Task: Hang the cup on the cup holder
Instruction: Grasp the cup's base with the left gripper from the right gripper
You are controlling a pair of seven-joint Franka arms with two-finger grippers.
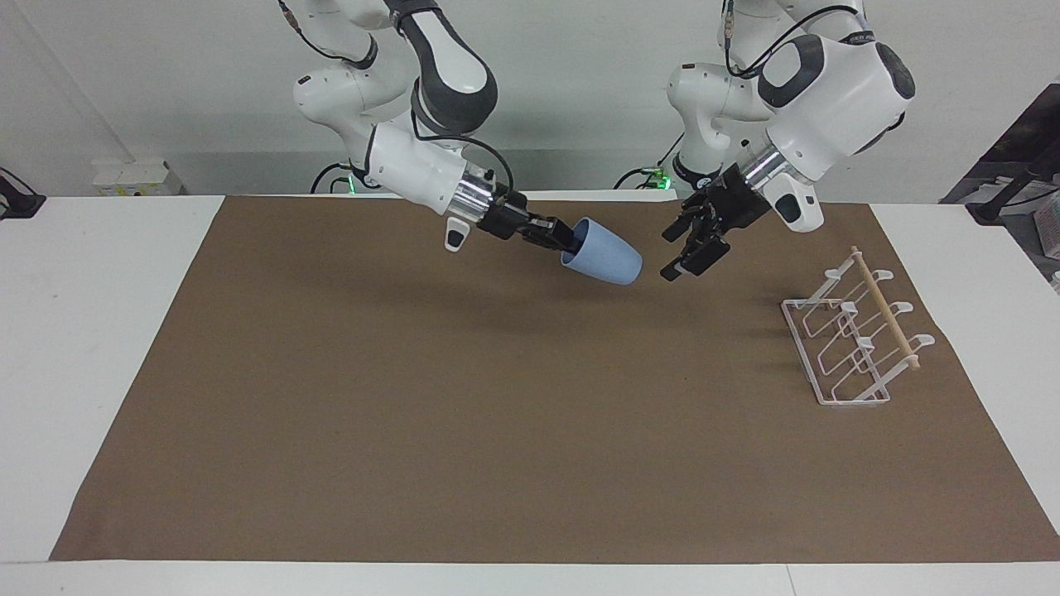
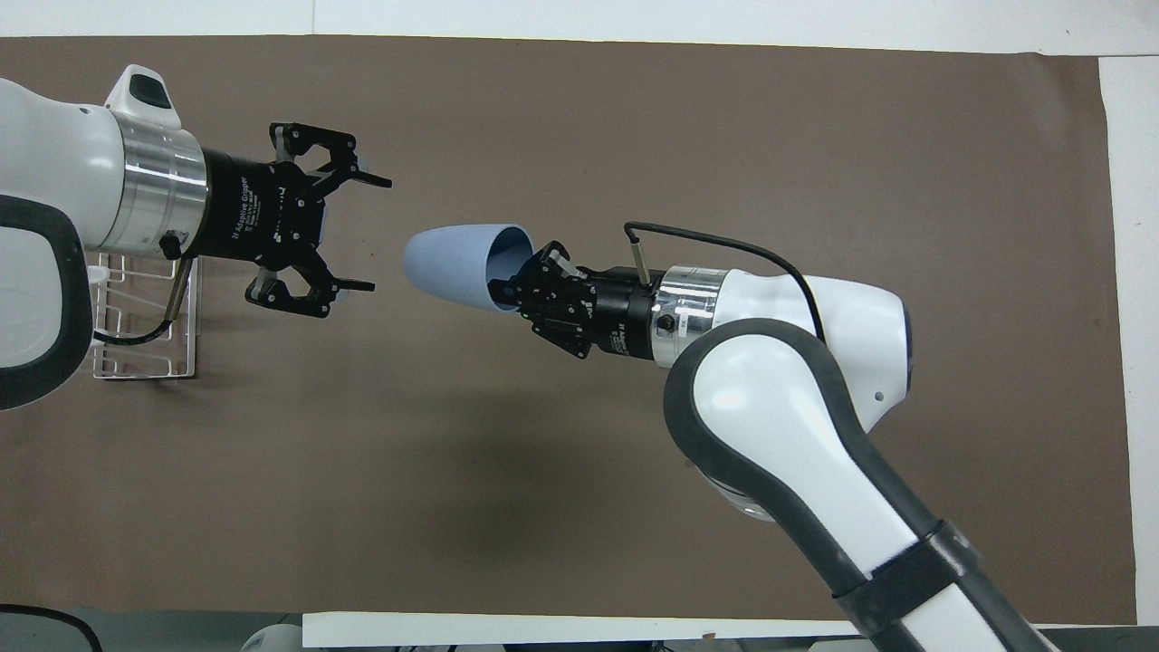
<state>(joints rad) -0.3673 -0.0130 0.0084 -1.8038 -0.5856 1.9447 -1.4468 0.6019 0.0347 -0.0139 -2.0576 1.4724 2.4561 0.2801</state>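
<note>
My right end effector [image 1: 565, 240] grips the rim of the smooth, tapered light-blue cup [image 1: 603, 257], carried sideways over the bench's [image 1: 99, 273] middle. My left end effector [image 1: 681, 250] hangs spread open beside its base. The white wire cup holder [image 1: 853, 339] sits near the bench's left-arm edge, partly hidden overhead.

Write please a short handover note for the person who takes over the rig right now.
Right claw: shut on the cup by its rim, holding it in the air over the mat, base pointing at the left claw.
Left claw: open, empty, facing the cup with a gap between them.
Rack: on the mat at the left arm's end, no cup on it.
Done: cup lifted.
Left: probably handover, then hanging.
</note>
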